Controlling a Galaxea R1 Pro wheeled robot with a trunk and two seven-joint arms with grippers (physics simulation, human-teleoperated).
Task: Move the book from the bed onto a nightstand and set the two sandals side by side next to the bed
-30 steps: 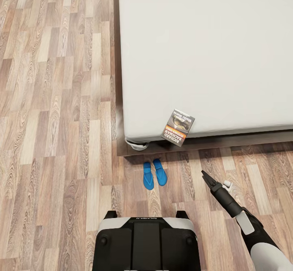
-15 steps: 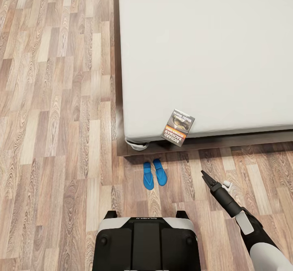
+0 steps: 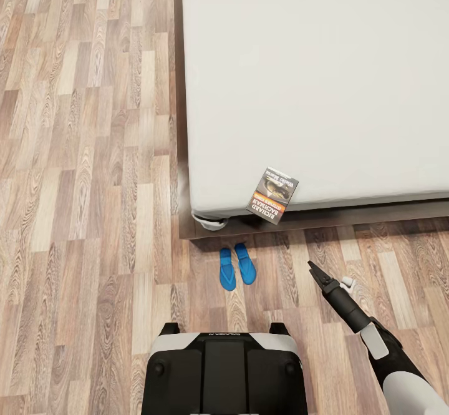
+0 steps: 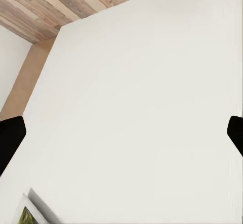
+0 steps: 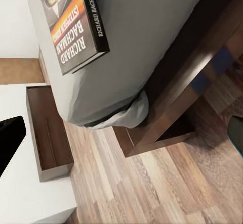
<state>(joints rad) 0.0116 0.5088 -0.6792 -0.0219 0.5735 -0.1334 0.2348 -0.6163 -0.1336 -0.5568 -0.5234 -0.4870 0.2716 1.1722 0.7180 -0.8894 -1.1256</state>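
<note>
Book point(image 3: 272, 195) lies at the near edge of the bed point(image 3: 324, 78), one corner overhanging the mattress toward the floor, with the two sandals point(image 3: 236, 267) side by side on the floor just below that bed edge; right gripper point(image 3: 313, 269) hangs low over the floor, apart from the book, its fingers wide apart, and the left gripper's point(image 4: 121, 133) fingers stand wide apart. Risk, as a judgement: a nudge from below or a shallow pinch could tip the overhanging book off the bed, perhaps onto the sandals. Cover and spine read "RICHARD BACHMAN"; the smaller orange-band print is not reliably legible.
</note>
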